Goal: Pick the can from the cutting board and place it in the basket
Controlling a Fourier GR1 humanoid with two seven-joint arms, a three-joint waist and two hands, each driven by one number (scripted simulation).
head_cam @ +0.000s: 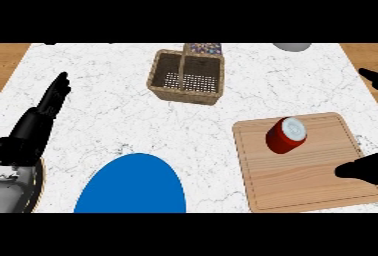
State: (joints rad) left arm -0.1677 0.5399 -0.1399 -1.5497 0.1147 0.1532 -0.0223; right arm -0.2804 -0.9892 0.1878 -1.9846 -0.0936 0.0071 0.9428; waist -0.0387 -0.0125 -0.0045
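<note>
The can (286, 135) sits on the far half of the cutting board, and the right hand is much the nearer to it. At the left edge, the left hand (43, 107) rests open, fingers straight, holding nothing, well away from the can. Next come a blue plate (131, 186) and, farther back, the basket (158, 75). On the cutting board (303, 175) the can seems to stand upright, pale top up, its long axis reading lower-left to upper-right. The right hand (362, 169) is over the board's near right edge, apart from the can, which lies ahead and to its left. How far open it is cannot be told.
</note>
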